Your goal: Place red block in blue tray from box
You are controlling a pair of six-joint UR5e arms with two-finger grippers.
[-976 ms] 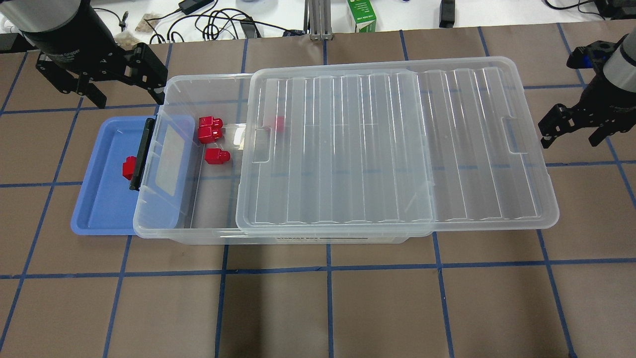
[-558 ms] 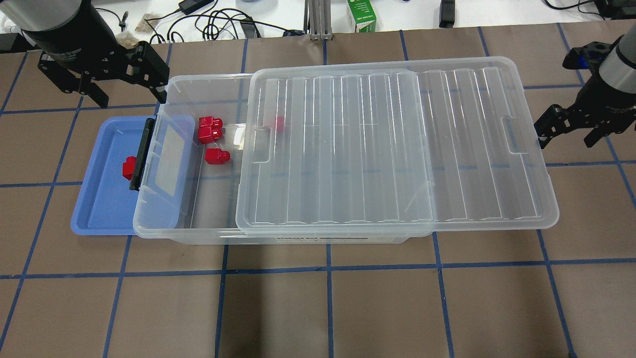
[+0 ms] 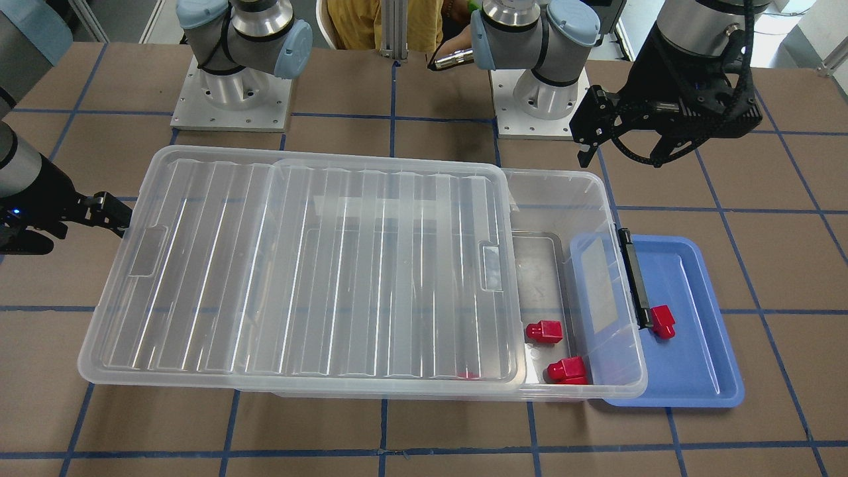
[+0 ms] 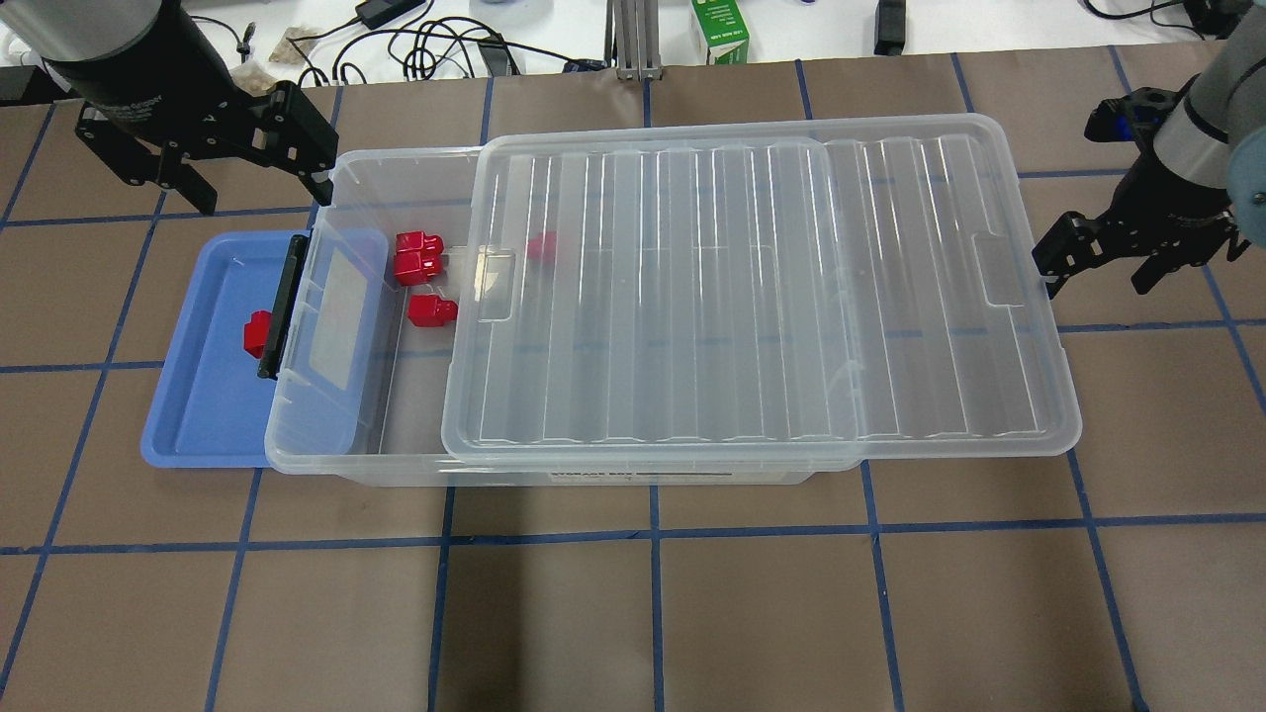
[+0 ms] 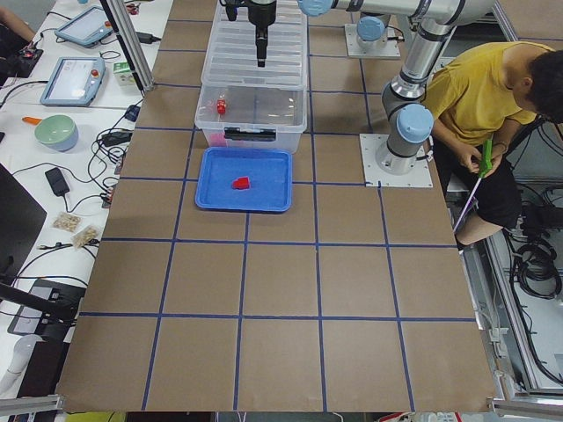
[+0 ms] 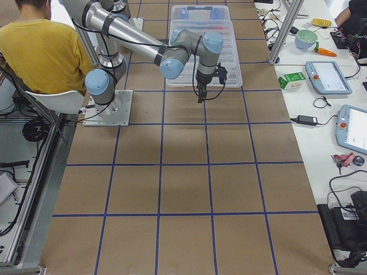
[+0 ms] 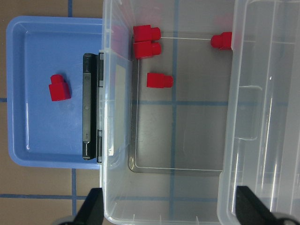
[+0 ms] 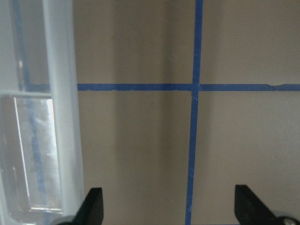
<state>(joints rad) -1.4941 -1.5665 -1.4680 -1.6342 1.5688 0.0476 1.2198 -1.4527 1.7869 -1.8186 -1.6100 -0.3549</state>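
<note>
Overhead: a glossy red plastic block (image 4: pixel 257 333) lies in the shallow blue tray (image 4: pixel 203 405), at 9 o'clock of the clear plastic box (image 4: pixel 415 405); left gripper (image 4: pixel 257 188) and right gripper (image 4: pixel 1098 279) both gape, empty. Right wrist: the ribbed translucent lid (image 8: pixel 65 117) sits just beside that gripper; a nudge could shove box against tray.

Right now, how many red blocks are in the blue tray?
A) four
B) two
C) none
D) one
D: a single red block lies on the floor of the blue tray, while the other red blocks sit inside the box.
</note>
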